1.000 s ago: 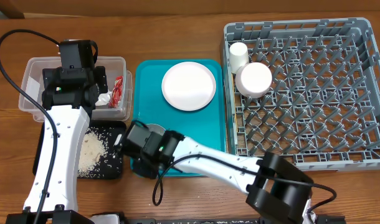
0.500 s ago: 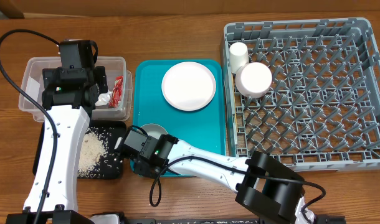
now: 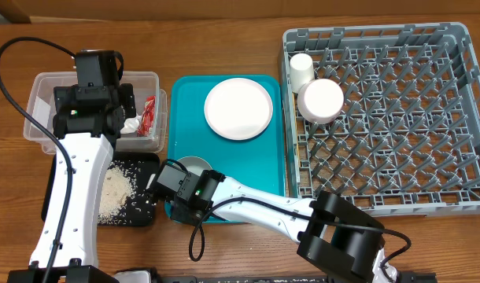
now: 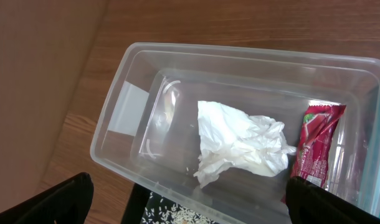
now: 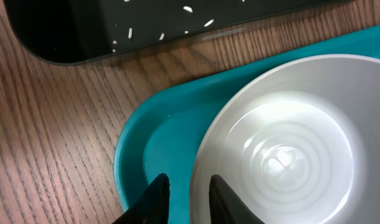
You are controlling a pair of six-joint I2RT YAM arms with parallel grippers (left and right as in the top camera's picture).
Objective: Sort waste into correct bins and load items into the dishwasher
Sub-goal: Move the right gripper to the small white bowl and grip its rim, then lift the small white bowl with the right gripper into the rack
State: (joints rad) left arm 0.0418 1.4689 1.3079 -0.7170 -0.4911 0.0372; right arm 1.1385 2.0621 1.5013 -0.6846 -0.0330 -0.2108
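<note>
My left gripper (image 4: pixel 196 202) hangs wide open above the clear tub (image 4: pixel 134 68), which holds the crumpled white tissue (image 4: pixel 240 146) and the red wrapper (image 4: pixel 314 143). In the overhead view the left gripper (image 3: pixel 94 110) covers part of that tub (image 3: pixel 43 86). My right gripper (image 5: pixel 187 183) straddles the rim of the pale grey-white bowl (image 5: pixel 283 143), one finger outside, one inside, still slightly open around it. The bowl (image 3: pixel 194 164) rests upright and empty on the teal tray (image 3: pixel 264 157). Rice (image 3: pixel 114 192) lies in the black tray (image 3: pixel 142 212). A pale round plate (image 3: pixel 238 109) sits on the teal tray.
The grey dish rack (image 3: pixel 397 118) at the right holds a white cup (image 3: pixel 301 69) and a small white bowl (image 3: pixel 319 101) at its back left corner. The black tray's edge (image 5: pixel 84 31) lies just beyond the teal tray's corner (image 5: pixel 159 137), with a strip of wood between.
My right gripper has lowered slightly to the bowl's rim, so more of the bowl shows. The left arm has not moved.
</note>
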